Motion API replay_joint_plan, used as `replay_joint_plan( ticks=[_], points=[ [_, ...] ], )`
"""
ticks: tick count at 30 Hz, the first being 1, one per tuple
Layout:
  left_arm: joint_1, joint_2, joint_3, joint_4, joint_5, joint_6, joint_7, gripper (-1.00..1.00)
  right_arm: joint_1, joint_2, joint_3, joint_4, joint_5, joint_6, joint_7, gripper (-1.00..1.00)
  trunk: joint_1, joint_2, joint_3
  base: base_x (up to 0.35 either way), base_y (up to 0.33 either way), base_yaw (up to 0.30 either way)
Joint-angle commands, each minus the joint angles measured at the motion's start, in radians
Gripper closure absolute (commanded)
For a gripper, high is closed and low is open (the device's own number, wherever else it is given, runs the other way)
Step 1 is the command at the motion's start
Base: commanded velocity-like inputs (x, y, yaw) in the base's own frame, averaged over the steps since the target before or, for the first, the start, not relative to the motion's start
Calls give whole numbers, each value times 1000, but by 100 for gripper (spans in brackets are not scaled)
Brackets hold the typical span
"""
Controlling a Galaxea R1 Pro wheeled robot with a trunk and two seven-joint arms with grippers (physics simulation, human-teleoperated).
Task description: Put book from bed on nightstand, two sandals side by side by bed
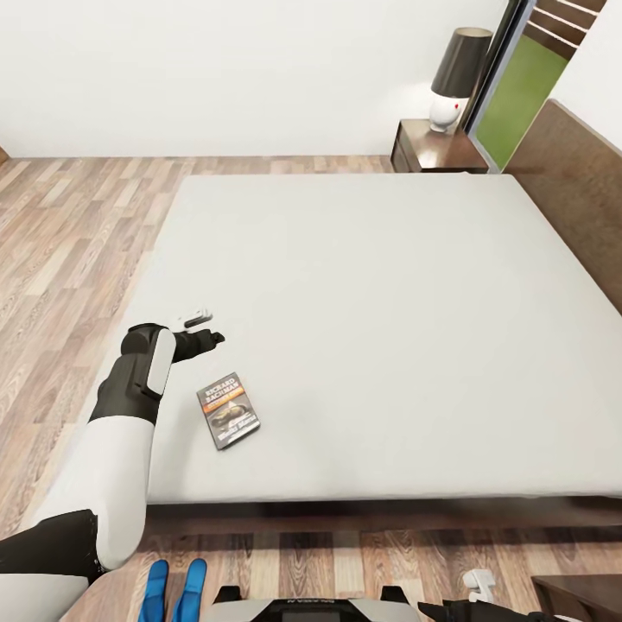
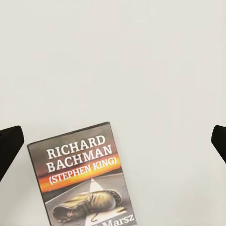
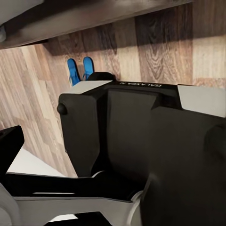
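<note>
— Counted so far?
— One book (image 1: 229, 409), lying flat on the bed (image 1: 363, 285) by its near long edge; two sandals (image 1: 174, 589) side by side on the floor (image 1: 60, 233) just off that edge; one nightstand (image 1: 436, 147) with one lamp (image 1: 458, 78) beyond the far side.
— Left gripper (image 1: 206, 333)?
— Hanging over the mattress just beyond the book, touching nothing (fingertips (image 2: 10, 146) at opposite edges of the wrist picture, so spread wide).
— Right gripper (image 1: 477, 587)?
— Low by the robot's base; open or closed, cannot tell.
— Anything extra from the wrists?
— Left wrist: cover readable, "RICHARD BACHMAN (STEPHEN KING)", a worn boot, "Marsz" below. Right wrist: the blue pair (image 3: 79, 69) past the dark base.
</note>
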Motion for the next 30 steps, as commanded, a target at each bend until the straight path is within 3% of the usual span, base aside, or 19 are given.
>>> replay_joint_plan(
  ticks=[1, 30],
  points=[
    [-1, -1, 2, -1, 11, 4, 9, -100, 0, -1, 4, -1, -10, 10, 2, -100, 4, -8, -4, 0, 0, 0],
    [-1, -3, 1, 0, 13, 4, 5, -100, 0, -1, 4, -1, -10, 10, 2, -100, 115, -211, -95, 0, 0, 0]
  ],
)
